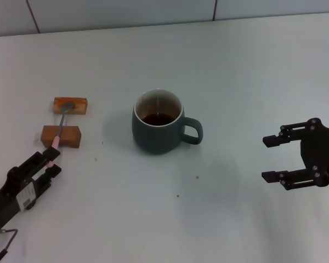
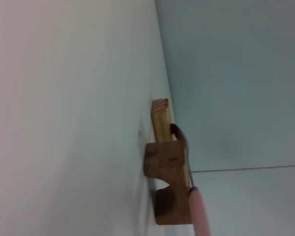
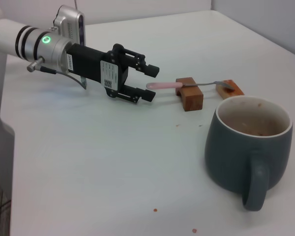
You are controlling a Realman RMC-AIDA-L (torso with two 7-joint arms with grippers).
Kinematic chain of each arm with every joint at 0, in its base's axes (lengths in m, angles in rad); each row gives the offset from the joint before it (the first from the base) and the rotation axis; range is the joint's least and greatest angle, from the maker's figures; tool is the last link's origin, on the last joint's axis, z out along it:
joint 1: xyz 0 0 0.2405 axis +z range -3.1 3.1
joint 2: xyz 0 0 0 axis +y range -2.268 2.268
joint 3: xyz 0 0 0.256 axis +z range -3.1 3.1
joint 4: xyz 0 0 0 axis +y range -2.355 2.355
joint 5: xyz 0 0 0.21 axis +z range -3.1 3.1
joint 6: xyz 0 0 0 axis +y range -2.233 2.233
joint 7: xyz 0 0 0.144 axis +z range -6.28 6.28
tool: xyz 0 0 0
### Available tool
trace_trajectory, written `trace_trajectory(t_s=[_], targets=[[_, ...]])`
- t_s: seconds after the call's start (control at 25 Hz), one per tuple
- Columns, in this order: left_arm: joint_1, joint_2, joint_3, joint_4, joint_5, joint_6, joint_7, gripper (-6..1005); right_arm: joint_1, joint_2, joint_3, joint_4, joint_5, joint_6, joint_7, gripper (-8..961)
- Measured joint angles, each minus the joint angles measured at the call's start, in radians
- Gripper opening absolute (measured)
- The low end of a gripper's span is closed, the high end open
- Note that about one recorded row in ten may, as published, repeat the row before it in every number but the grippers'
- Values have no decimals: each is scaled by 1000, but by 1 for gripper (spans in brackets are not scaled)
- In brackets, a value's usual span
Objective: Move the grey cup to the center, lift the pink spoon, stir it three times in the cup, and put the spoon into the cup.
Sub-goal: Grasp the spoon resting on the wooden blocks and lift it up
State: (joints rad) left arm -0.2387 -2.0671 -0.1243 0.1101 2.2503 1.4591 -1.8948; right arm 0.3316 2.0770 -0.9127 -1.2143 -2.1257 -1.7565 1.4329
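The grey cup (image 1: 159, 125) stands upright at the table's middle, dark liquid inside, handle toward my right arm; it also shows in the right wrist view (image 3: 248, 145). The pink spoon (image 1: 59, 129) lies across two wooden blocks, metal bowl on the far block, pink handle end toward my left gripper (image 1: 50, 163). In the right wrist view the left gripper (image 3: 149, 84) is open, one finger on each side of the tip of the spoon's handle (image 3: 163, 85). The spoon's handle (image 2: 200, 214) also shows in the left wrist view. My right gripper (image 1: 266, 159) is open and empty, to the right of the cup.
Two brown wooden blocks (image 1: 70, 105) (image 1: 61, 136) stand on the white table at the left and carry the spoon. They also show in the left wrist view (image 2: 169, 196). A tiled wall (image 1: 126, 11) runs along the table's far edge. A few small crumbs (image 1: 177, 195) lie in front of the cup.
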Motion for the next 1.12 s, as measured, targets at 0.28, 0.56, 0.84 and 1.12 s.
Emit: trace_trajectory(t_s=[0.28, 0.56, 0.84, 1.12], targets=[[8, 0, -17, -20, 0, -12, -1, 590, -1, 1, 0, -4, 1, -1, 1, 703], [9, -1, -29, -29, 0, -16, -1, 589, -2, 2, 0, -4, 1, 1, 0, 703], [10, -1, -45, -47, 0, -17, -1, 588, -2, 2, 0, -5, 1, 2, 0, 703], [10, -1, -48, -48, 0, -17, -1, 587, 0, 2, 0, -15, 1, 2, 0, 703]])
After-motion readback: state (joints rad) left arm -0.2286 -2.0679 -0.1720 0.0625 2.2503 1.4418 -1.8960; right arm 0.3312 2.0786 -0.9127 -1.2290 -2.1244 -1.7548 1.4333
